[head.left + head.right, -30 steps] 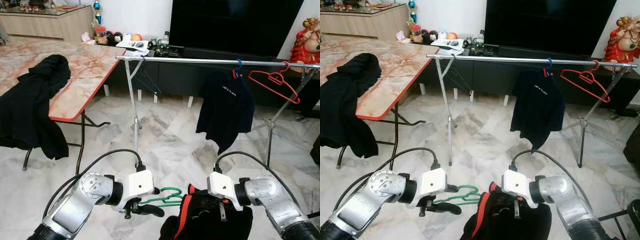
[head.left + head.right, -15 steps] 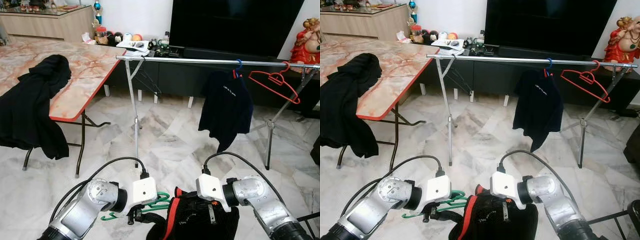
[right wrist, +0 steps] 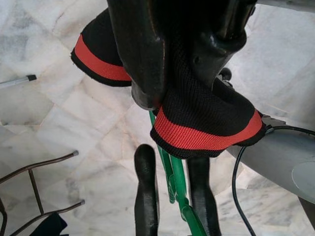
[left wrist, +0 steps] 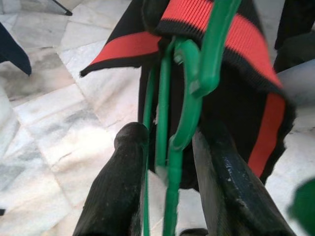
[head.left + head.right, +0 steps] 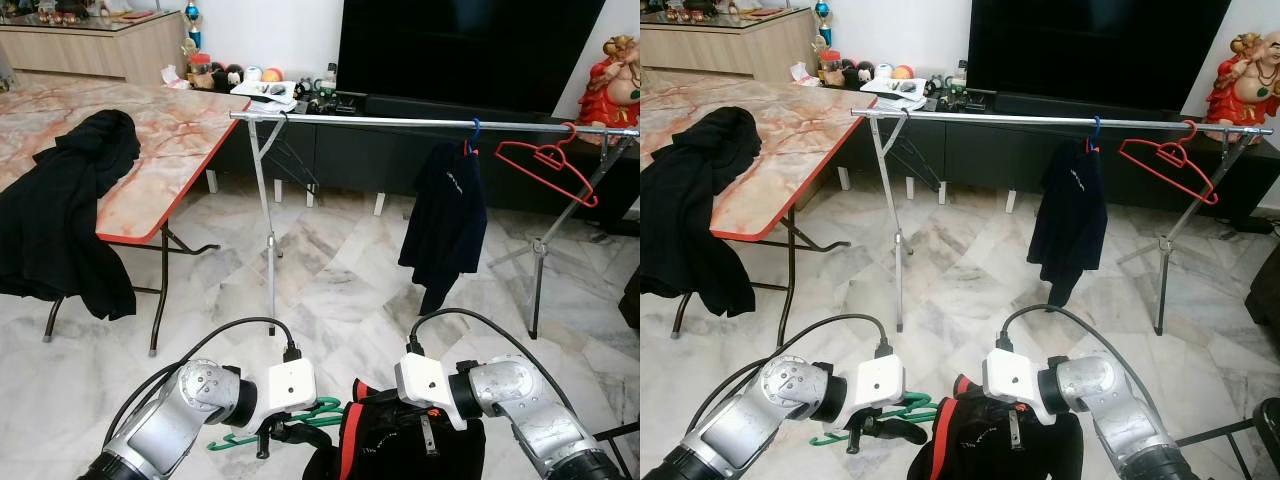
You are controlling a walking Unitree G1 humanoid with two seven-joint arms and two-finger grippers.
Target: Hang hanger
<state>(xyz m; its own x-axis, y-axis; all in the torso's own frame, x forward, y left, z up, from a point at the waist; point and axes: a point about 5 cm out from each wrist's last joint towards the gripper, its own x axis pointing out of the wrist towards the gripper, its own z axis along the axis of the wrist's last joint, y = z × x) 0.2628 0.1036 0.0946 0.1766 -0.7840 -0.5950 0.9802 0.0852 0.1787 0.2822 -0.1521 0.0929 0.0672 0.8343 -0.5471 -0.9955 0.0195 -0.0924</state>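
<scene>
My left gripper (image 4: 170, 172) is shut on a green hanger (image 4: 172, 142), low in front of me above the marble floor. The hanger's green hook pokes into the red-trimmed collar of a black garment (image 5: 400, 445). My right gripper (image 3: 179, 64) is shut on that garment's fabric (image 3: 197, 108), close beside the left gripper (image 5: 290, 432). Beyond them, a steel clothes rail (image 5: 400, 121) stands across the room. A navy shirt (image 5: 445, 225) hangs on it from a blue hanger, and an empty red hanger (image 5: 545, 165) hangs near its right end.
A marble-topped folding table (image 5: 150, 150) stands at the left with a black jacket (image 5: 70, 210) draped over its edge. Behind the rail are a large TV (image 5: 470, 50) and a low cabinet. A dark metal frame (image 3: 34, 196) lies on the floor by my right side.
Both grippers have come closer together, the left one bringing the green hanger in to the garment's collar. The navy shirt on the rail has turned partly sideways.
</scene>
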